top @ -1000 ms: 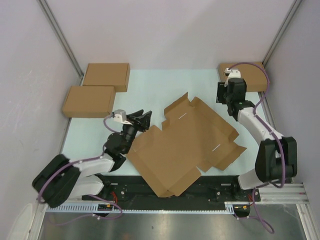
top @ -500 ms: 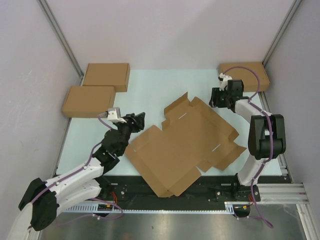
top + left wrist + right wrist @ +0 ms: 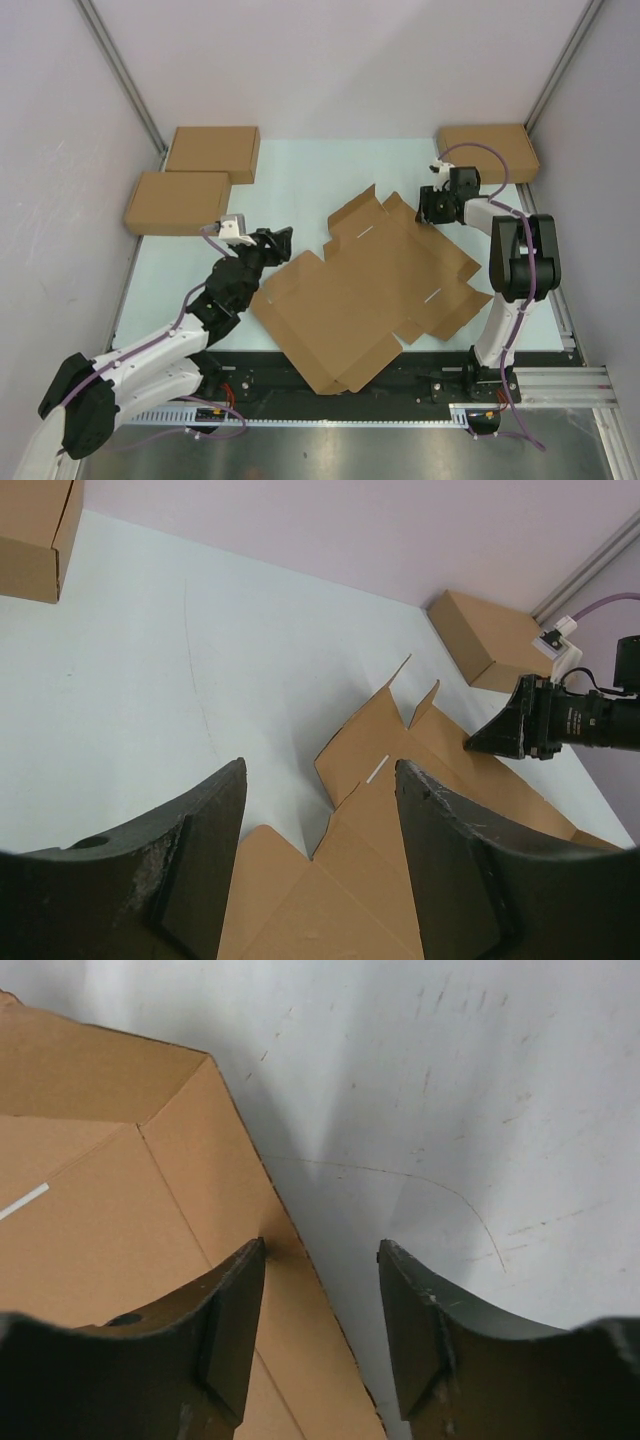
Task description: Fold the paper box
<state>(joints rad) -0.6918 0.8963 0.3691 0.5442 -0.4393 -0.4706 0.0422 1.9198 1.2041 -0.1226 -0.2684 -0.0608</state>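
Right pincer (image 3: 320, 1260) parted wide and empty, low at the far right edge of the box (image 3: 370, 290): one finger above cardboard, the other above bare surface (image 3: 300, 180), the cardboard edge running between. No telling from the wrist view whether touching the flap or just clear of it. Box itself flat and unfolded in the middle of the surface, turned at an angle, small far flaps tipped up a little, near corner lying over the black rail by the arm bases. Left pincer (image 3: 282, 240) also open and empty, just beside the box's left corner and pointing across it, not touching. Farther out, three closed boxes well apart from the work: two at far left (image 3: 212, 153) (image 3: 177, 202), one at far right (image 3: 487, 152). Judged step: getting hold of a far edge flap to lift it along its crease. Main risk, a shallow bite: with so thin an edge lying flat, easy to scrape the surface or shove the sheet instead of gripping it. Next risk, sliding: nothing pinning the sheet, so any push from the right likely to drive it toward the left pincer or farther over the near rail, perhaps off the surface. Also possible, bending off the crease by lifting at a corner and not mid-flap, leaving a kink or a tear in the board. Lastly, spring-back: corrugated flaps prone to dropping flat again once let go, unless held down by the other arm.
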